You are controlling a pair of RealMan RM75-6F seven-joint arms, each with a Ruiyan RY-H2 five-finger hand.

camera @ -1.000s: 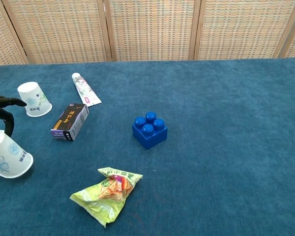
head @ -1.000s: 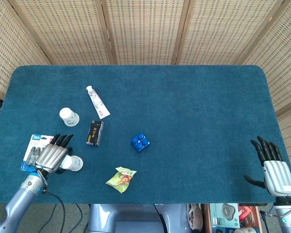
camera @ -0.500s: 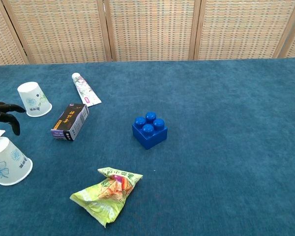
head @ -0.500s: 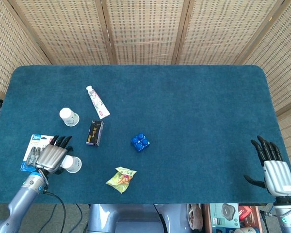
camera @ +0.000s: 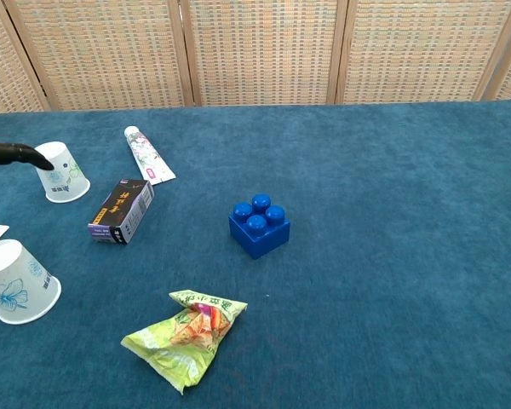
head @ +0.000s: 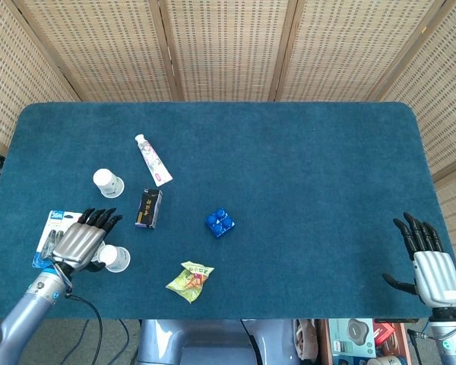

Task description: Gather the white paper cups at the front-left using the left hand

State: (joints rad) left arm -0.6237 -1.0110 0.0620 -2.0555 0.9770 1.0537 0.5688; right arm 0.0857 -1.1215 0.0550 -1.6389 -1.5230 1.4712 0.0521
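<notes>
left hand [head: 81, 243] fingers spread wide, holding nothing, right next to front-left paper cup [head: 115, 258], 2nd cup [head: 107, 182] further back w/ toothpaste tube [head: 153, 160], right hand [head: 429, 266] open, front-right of table [head: 304, 175]

Two paper cups [camera: 14, 282] [camera: 60, 171], five oddments

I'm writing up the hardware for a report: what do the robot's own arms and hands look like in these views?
Each robot hand, left and right, has a ribbed silver-grey metallic back and slim black fingers. The left forearm is a smooth blue-grey tube, with a black cable trailing from its wrist. Only the wrist of the right arm shows. No markings are legible.
</notes>
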